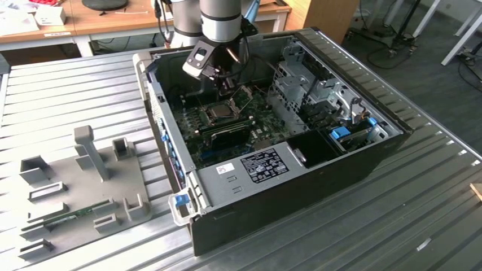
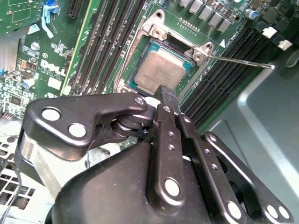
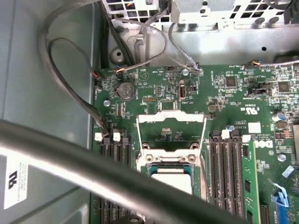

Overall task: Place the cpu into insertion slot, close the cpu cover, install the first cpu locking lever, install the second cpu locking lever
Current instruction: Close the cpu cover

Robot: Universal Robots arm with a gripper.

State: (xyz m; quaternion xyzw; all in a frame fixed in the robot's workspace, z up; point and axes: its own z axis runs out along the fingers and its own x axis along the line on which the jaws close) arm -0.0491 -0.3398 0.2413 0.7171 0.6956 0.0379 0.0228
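The tool [image 2: 164, 94], closed on nothing, is hovering near the cpu [image 2: 161, 70] lying in the insertion slot [image 2: 164, 45]; the cpu cover [image 3: 170, 115] is lying open, memory slots [image 2: 112, 42] flanking.

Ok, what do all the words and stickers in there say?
Black-and-white sticker on the computer case: print too small to read.
Small white label beside it: too small to read.
White sticker on the grey case wall, first wrist view: blurred.
White lettering on the green circuit board, second wrist view: a slanted DELL logo and tiny codes, the codes not surely readable.
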